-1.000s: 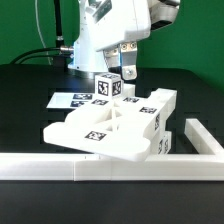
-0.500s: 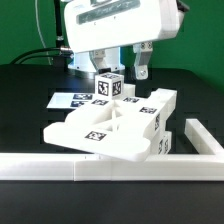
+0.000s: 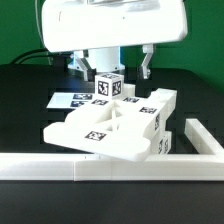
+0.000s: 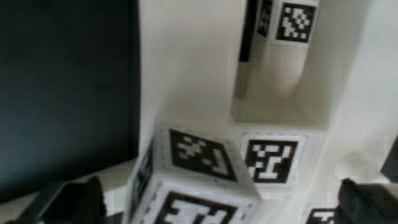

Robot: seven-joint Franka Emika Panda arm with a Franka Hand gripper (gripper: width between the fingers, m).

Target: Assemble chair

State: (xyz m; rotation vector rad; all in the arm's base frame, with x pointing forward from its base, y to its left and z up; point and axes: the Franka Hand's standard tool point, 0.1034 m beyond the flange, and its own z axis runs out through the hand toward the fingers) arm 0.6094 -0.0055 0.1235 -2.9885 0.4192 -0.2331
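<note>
The chair parts are white plastic with black-and-white tags and lie piled in the middle of the exterior view. The X-braced flat panel (image 3: 105,130) rests tilted over blocks and square legs (image 3: 160,104). A tagged cube-ended leg (image 3: 108,88) stands upright behind the panel. My gripper (image 3: 116,71) is open just above this leg, one finger on each side, touching nothing. In the wrist view the same leg top (image 4: 217,165) sits between my dark fingertips (image 4: 71,200), and the gripper (image 4: 217,205) holds nothing.
The marker board (image 3: 70,100) lies flat on the black table behind the pile. The long white border rail (image 3: 110,168) runs along the front and turns up at the exterior view's right (image 3: 205,138). Cables hang at the back left.
The fingers have stayed wide open and moved from beside the upright leg to straddling it. The hand's white body has grown larger in the view. The parts have not moved.
</note>
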